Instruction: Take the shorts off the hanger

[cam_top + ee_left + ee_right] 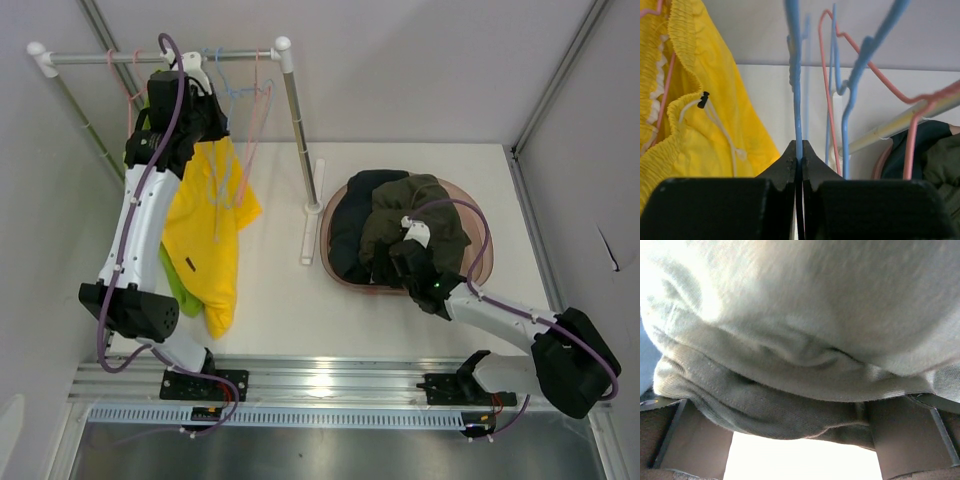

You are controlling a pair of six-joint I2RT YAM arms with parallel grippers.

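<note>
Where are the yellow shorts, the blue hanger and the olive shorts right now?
yellow shorts (202,250), top external view, middle of the hanging cloth.
blue hanger (796,100), left wrist view, its upright wire, partway up.
olive shorts (410,208), top external view, upper fold of the cloth.

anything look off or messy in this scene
The yellow shorts hang lopsided on the rack, bunched toward one side. The left gripper is shut on a blue hanger wire rather than on cloth. Nothing looks spilled or damaged.
</note>
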